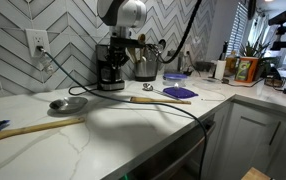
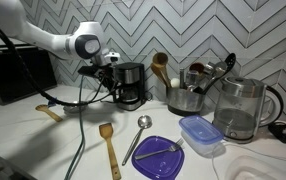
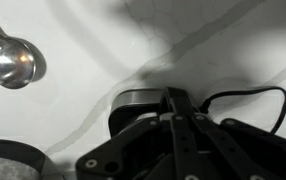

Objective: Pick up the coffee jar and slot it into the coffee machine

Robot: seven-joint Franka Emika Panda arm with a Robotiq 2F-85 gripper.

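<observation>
- Wrist view: pincer (image 3: 173,112) clenched over a dark rounded top (image 3: 133,100); whether it pinches anything is unclear.
- In an exterior view the jar (image 2: 131,97) seems to sit in the bay of the machine (image 2: 130,72), just beside the pincer.
- Slotting looks nearly done; the next move calls for backing clear without dragging the jar out.
</observation>
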